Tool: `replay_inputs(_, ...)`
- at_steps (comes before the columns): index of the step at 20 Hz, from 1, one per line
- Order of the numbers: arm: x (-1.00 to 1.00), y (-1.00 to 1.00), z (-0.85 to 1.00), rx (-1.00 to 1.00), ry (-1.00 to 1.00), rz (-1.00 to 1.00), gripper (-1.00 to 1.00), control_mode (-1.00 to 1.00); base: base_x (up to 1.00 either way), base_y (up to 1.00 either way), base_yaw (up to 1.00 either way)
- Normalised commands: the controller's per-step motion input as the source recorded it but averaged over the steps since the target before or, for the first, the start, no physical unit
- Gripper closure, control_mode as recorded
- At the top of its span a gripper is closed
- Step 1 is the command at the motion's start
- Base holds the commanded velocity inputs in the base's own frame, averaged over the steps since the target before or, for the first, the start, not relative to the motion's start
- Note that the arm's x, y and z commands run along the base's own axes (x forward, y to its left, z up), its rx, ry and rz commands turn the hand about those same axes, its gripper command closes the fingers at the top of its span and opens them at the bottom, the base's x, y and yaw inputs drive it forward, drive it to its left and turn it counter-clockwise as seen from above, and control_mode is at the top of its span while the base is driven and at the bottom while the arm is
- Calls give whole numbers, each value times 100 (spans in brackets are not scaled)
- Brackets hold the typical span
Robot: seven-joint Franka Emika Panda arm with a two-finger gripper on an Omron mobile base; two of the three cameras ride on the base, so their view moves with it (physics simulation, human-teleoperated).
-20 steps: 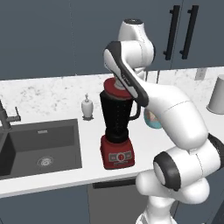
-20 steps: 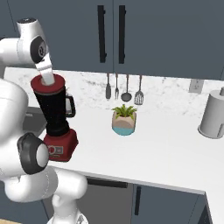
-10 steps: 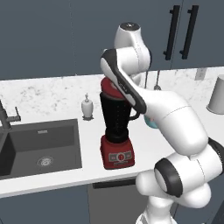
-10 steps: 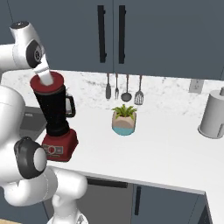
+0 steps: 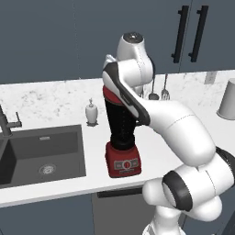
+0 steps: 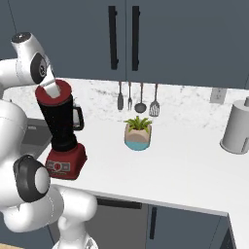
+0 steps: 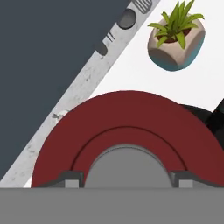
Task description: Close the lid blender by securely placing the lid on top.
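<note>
On top of the blender's (image 6: 61,131) black jar we see the lid (image 6: 53,94), a red disc sitting tilted across the rim. From the hand view the lid (image 7: 127,140) is close below the camera, its grey centre cap (image 7: 127,166) sitting between the two finger tips. The gripper (image 7: 127,177) straddles that cap, one dark tip at each side of it; we cannot tell whether the tips press on the cap or stand just clear of it, as the grey band cuts them off. From the right base view the white hand (image 6: 48,85) slants down onto the lid from the upper left.

The blender (image 5: 120,137) stands upright on the white counter (image 5: 55,183), its red square base showing a grey control panel toward the front edge, and its jar handle (image 6: 78,118) sticking out on the side toward the plant. Just beside it, toward the wall, is a small white soap bottle (image 5: 91,112). A dark sink (image 5: 41,153) is set into the counter further left, with a faucet (image 5: 7,124) at its far edge.

Off to the blender's other side we see a potted plant (image 6: 138,133) in a tan and blue pot, apart from the blender. Behind it, utensils (image 6: 137,99) hang against the speckled backsplash. A grey canister (image 6: 236,127) stands well apart at the far right, below dark cabinets (image 6: 146,34).
</note>
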Motion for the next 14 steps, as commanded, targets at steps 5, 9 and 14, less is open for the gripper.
replay_inputs(5, 34, 8, 14, 0, 5, 0, 100, -100, 0, 0, 0)
replay_inputs(9, 0, 0, 0, 0, 8, 0, 100, -100, 0, 0, 0)
replay_inputs(14, -16, -13, 0, 0, 4, 0, 100, -100, 0, 0, 0)
